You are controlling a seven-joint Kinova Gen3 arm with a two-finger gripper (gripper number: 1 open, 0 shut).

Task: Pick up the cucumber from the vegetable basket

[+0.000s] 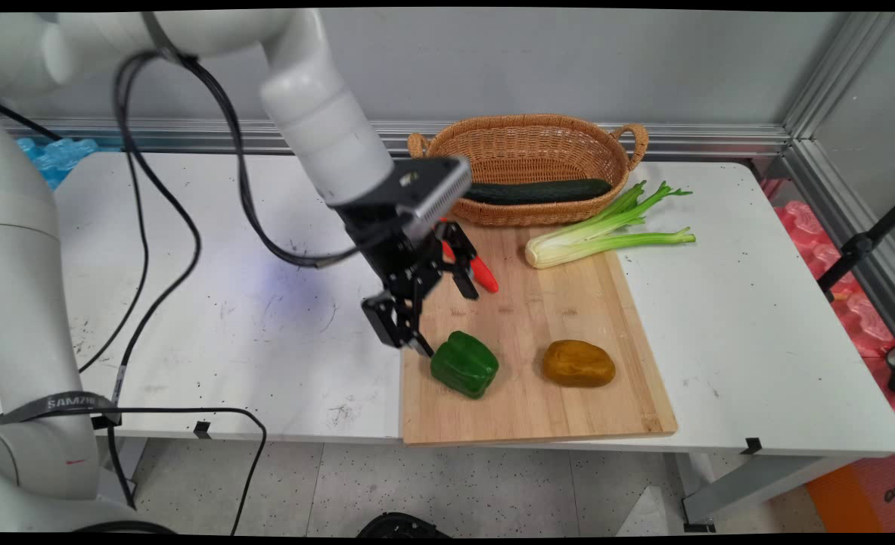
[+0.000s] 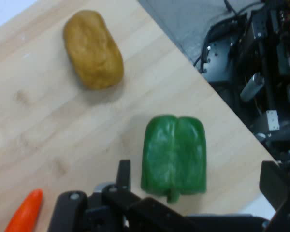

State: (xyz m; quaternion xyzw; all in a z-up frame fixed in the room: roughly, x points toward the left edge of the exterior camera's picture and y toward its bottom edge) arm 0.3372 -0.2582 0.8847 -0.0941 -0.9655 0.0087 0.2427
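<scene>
Gripper (image 1: 438, 314), jaws spread and empty, hangs centre-frame beside green pepper (image 1: 464, 364); lower finger is well above it.

Glossy green pepper (image 2: 175, 155), matt potato (image 2: 93, 50), on pale wood cutting board (image 1: 568, 303); woven wicker basket (image 1: 530, 144); scuffed white tabletop (image 1: 265, 303).

A cutting board (image 1: 560, 333) lay on the table (image 1: 757, 318). On it sat a bell pepper (image 1: 464, 364), a potato (image 1: 579, 363) to its right and a carrot (image 1: 483, 273) behind. A celery stalk (image 1: 598, 236) lay across the board's far right corner. Behind the board stood a basket (image 1: 530, 144), a cucumber (image 1: 538, 191) in it.
</scene>
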